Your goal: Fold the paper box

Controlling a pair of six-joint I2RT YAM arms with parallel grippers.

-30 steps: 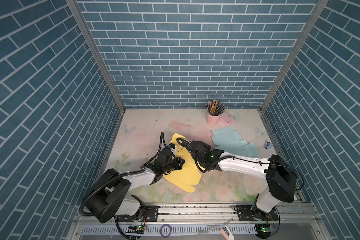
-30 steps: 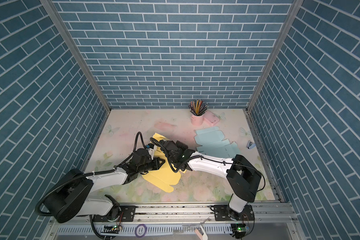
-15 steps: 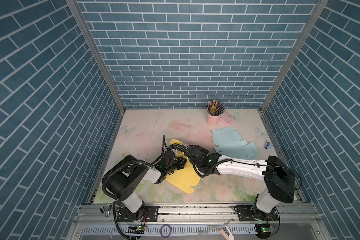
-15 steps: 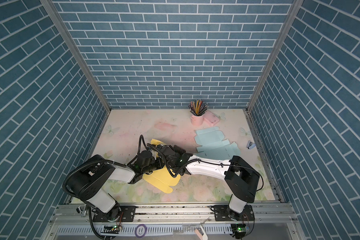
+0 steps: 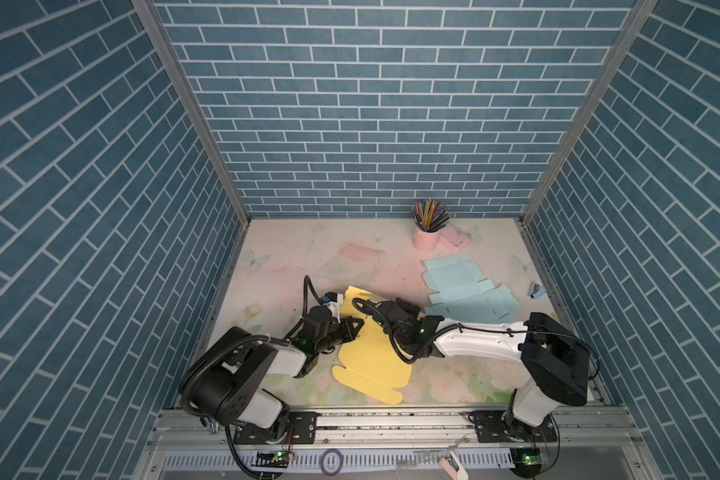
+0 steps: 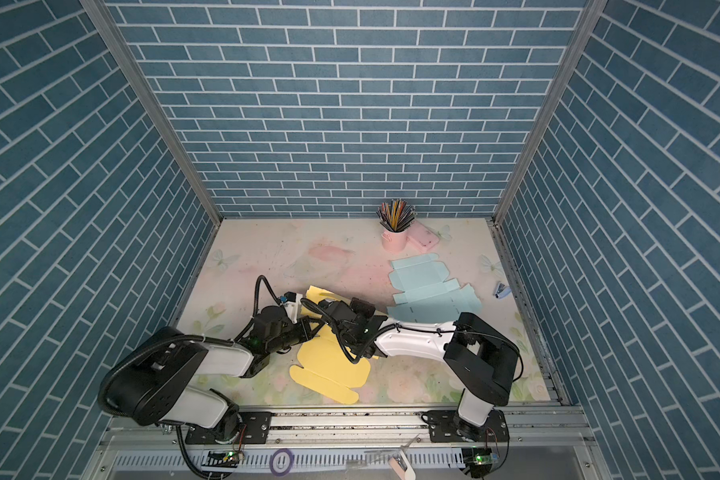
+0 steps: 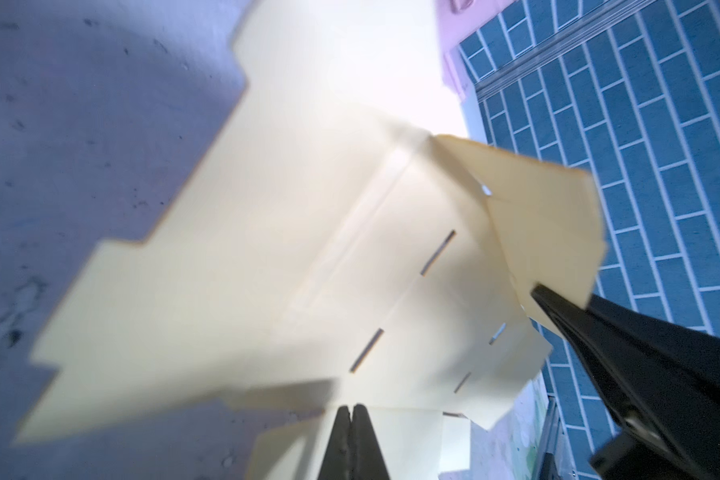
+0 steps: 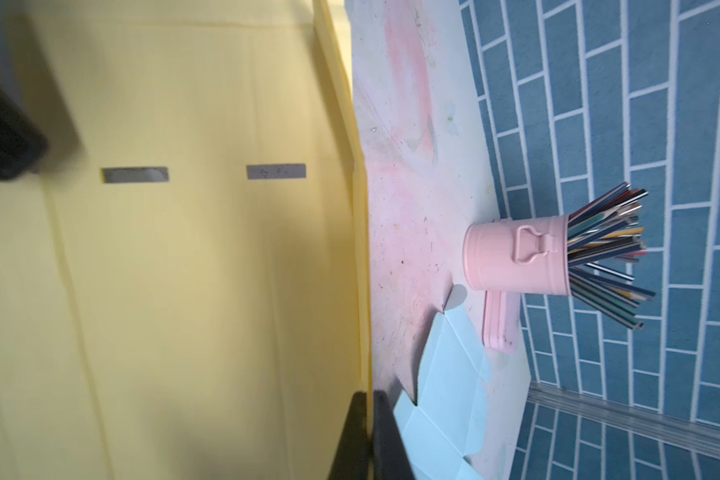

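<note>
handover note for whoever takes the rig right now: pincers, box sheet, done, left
Left pincer: shut, empty, over the yellow box sheet.
Right pincer: shut on a raised flap of the same sheet.
Sheet: near the middle of the table, mostly flat, one flap up.
Blue box sheet: flat, untouched, further back on the right.
Done: one flap started.
Left: nearly every fold, tabs into slots.

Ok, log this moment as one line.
left tool: shut, empty, over yellow sheet | right tool: shut on yellow sheet | blue sheet: lying flat
</note>
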